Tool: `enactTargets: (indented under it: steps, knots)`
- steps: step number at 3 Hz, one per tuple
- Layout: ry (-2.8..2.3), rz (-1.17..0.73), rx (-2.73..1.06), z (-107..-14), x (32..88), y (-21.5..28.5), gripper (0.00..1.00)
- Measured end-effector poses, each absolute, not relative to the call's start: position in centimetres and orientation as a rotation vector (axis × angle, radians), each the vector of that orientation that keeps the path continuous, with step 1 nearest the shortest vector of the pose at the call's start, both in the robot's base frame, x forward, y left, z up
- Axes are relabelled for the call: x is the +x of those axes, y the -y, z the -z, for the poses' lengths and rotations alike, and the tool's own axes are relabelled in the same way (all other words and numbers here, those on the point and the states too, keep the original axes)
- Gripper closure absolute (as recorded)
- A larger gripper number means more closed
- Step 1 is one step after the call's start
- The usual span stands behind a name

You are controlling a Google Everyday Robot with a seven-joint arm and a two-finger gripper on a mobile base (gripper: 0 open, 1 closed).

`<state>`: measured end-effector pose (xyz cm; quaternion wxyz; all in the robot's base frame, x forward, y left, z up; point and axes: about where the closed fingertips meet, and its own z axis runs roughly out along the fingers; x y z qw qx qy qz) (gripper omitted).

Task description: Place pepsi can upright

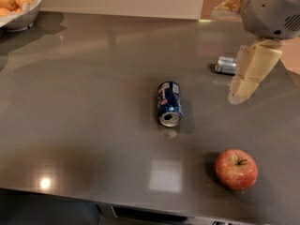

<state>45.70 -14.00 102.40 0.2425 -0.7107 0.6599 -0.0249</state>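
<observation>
The pepsi can (169,103), dark blue with red-and-white marks, lies on its side near the middle of the grey table (84,107). Its silver top faces the front edge. My gripper (243,86) hangs above the table at the right, to the right of the can and a little further back, well apart from it. It holds nothing. It covers most of a slim silver can (225,65) lying behind it.
A red apple (236,168) sits at the front right. A bowl of oranges (18,3) stands at the back left corner. The table's front edge runs along the bottom of the view.
</observation>
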Motion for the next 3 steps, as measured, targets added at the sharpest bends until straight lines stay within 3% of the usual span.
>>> enactTargets:
  steps: [3]
  knots:
    - [-1.155, -0.06, -2.591, -93.8, 49.3, 8.0, 0.0]
